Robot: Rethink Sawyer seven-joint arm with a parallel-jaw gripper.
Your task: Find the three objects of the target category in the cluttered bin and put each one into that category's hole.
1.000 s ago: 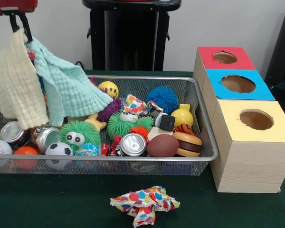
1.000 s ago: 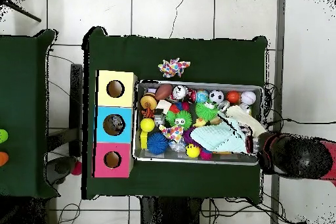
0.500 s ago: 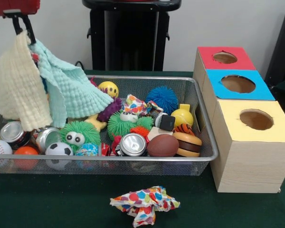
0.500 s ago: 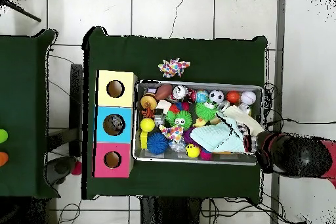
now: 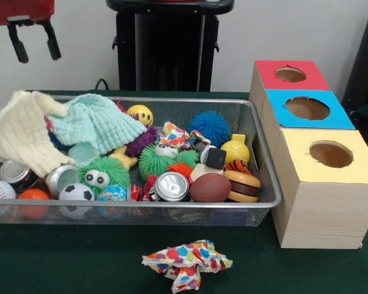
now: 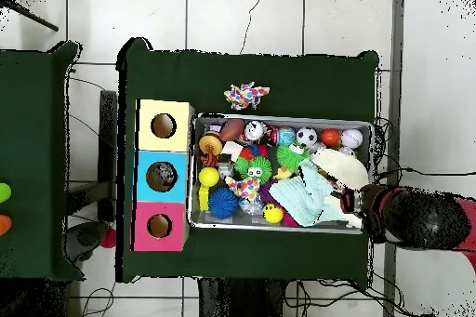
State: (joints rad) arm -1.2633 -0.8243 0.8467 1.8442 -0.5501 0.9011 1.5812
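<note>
The wire mesh bin (image 5: 265, 177) holds several toys, balls and cans; it also shows in the overhead view (image 6: 279, 228). A cream cloth (image 5: 17, 131) and a mint cloth (image 5: 97, 121) lie heaped at its left end, seen from above as cream (image 6: 340, 166) and mint (image 6: 303, 198). My gripper (image 5: 34, 41) hangs open and empty above them, its fingers (image 5: 16, 48) clear of the cloth. From above the gripper (image 6: 353, 204) sits over the bin's right end. The blue-topped box's hole (image 5: 307, 108) is the middle one (image 6: 162, 177).
A polka-dot cloth (image 5: 187, 262) lies on the green table in front of the bin (image 6: 245, 96); another (image 5: 176, 135) lies inside it. The red-topped box (image 5: 291, 74) and yellow-topped box (image 5: 330, 154) flank the blue one. A black pedestal (image 5: 168, 46) stands behind.
My gripper opened and let go of the cream and mint cloths, which dropped into the bin's left end. The gripper lowered slightly.
</note>
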